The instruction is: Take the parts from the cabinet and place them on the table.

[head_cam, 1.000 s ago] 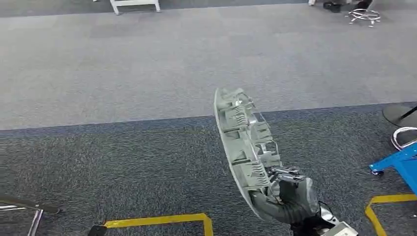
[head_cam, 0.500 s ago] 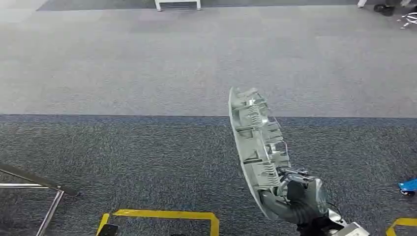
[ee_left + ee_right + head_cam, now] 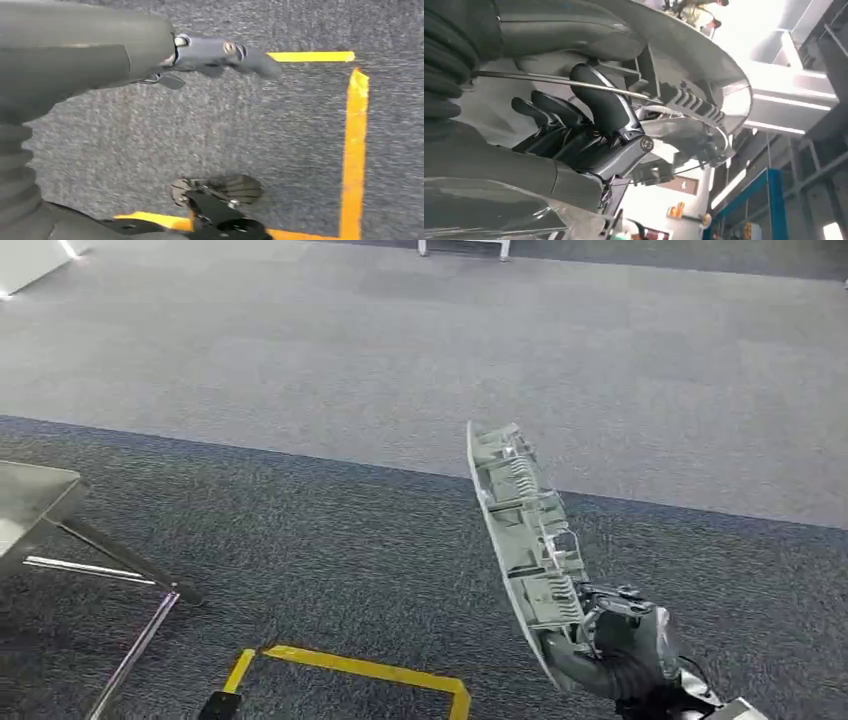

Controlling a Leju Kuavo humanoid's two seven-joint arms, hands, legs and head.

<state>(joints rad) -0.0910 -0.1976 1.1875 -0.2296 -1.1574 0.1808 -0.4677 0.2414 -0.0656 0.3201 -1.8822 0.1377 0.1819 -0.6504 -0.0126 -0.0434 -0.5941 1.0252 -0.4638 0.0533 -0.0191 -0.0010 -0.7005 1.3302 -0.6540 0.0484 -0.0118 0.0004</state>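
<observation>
Change: the whole floor view has swung since the earlier frames, so the robot is turning; a counter corner (image 3: pixel 35 495) has come in at left. Part (image 3: pixel 522 540): long grey ribbed moulding, carried upright above the carpet, gripped at its lower end by the right hand (image 3: pixel 607 645). Left hand (image 3: pixel 220 55): hangs over the yellow floor tape (image 3: pixel 354 150), fingers extended, holding nothing. Containers: none seen. Judged status: transit to counter, placement outstanding.

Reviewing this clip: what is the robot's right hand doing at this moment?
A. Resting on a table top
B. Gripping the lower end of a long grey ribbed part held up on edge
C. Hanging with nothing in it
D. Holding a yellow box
B: in the head view the right hand grips the lower end of the long grey part, which stands up on edge above the carpet, its ribbed inner side showing.
</observation>
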